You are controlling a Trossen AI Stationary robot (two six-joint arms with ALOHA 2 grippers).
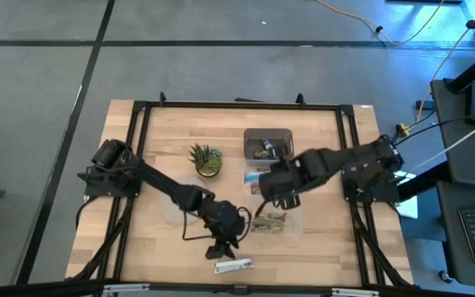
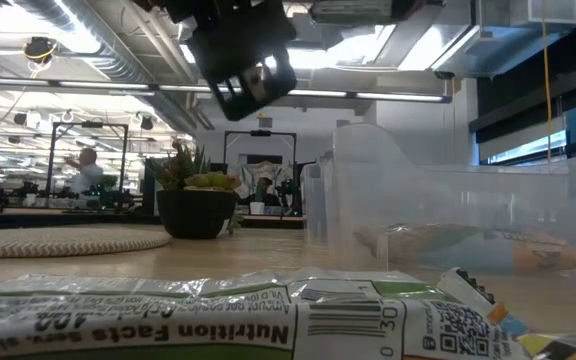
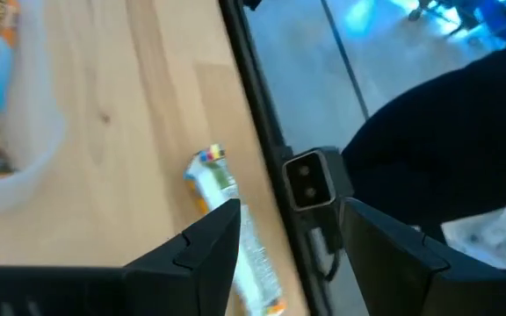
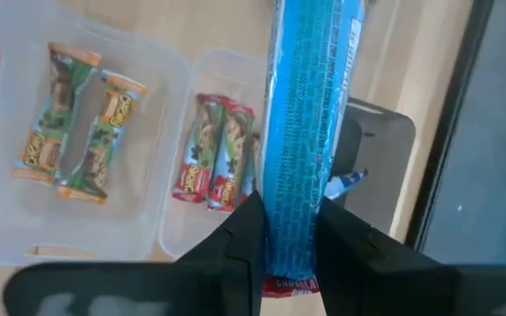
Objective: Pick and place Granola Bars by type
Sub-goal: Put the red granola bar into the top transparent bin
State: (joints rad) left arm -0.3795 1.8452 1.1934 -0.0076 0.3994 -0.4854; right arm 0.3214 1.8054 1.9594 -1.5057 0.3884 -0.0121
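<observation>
A blue bar [image 4: 310, 132] is pinched in the right gripper [image 4: 288, 233] and should be lowered squarely into its tray at twelve o'clock, while the left gripper [image 3: 292, 233] is held wide over a silver bar [image 3: 227, 206].

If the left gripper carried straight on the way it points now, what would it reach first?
Probably the silver-white granola bar near the table's front edge: the open left gripper hovers over it, one finger overlapping the wrapper. The height above it is unclear.
</observation>
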